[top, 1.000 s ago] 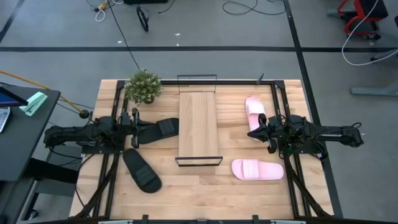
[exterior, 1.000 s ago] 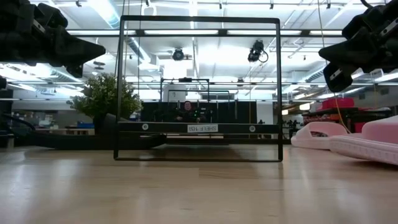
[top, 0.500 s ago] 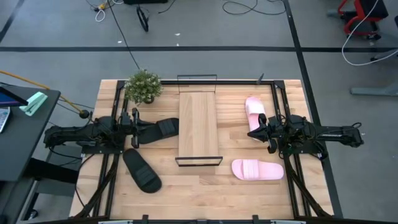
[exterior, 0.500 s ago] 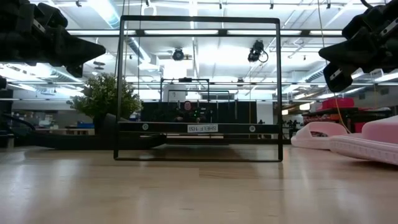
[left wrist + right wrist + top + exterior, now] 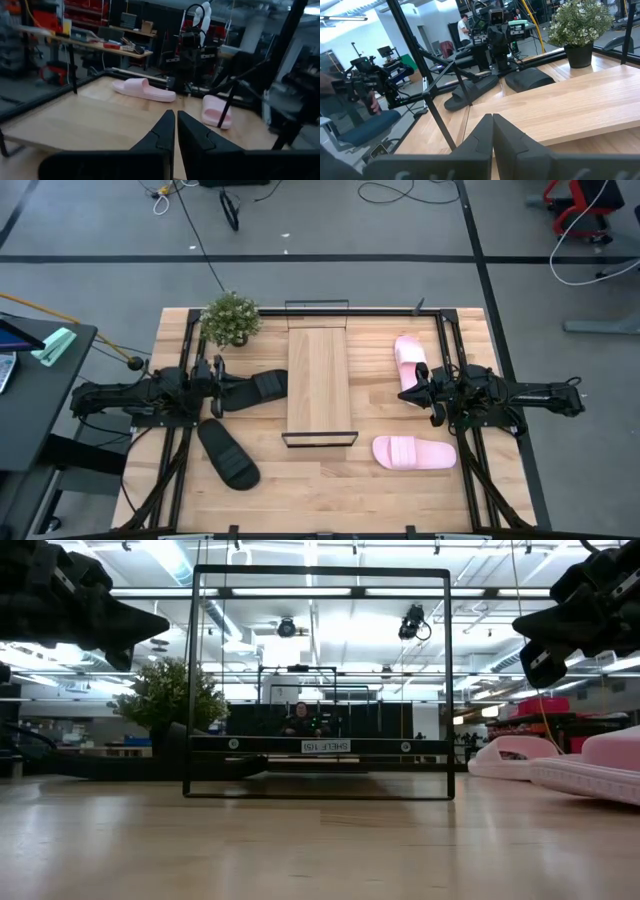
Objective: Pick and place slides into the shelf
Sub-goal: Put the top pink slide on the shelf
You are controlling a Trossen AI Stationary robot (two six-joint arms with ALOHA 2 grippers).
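Note:
The shelf [image 5: 320, 383], a light-wood plank with black wire ends, lies mid-table; its wire frame [image 5: 320, 685] faces the low view. One black slide [image 5: 262, 386] lies beside the shelf's left side, another [image 5: 228, 453] nearer the table's near edge. One pink slide [image 5: 408, 358] lies right of the shelf, the other [image 5: 414, 452] near the near-right corner. All rest sole-down on the table. My left gripper [image 5: 222, 388] [image 5: 176, 115] hangs shut above the table, left of the upper black slide. My right gripper [image 5: 408, 393] [image 5: 492, 118] hangs shut just by the upper pink slide.
A potted plant [image 5: 230, 318] stands at the table's far-left corner, beyond the left arm. Black frame rails [image 5: 448, 350] run along both table sides under the arms. Bare wood lies between shelf and near edge. A person [image 5: 465, 27] stands in the room behind.

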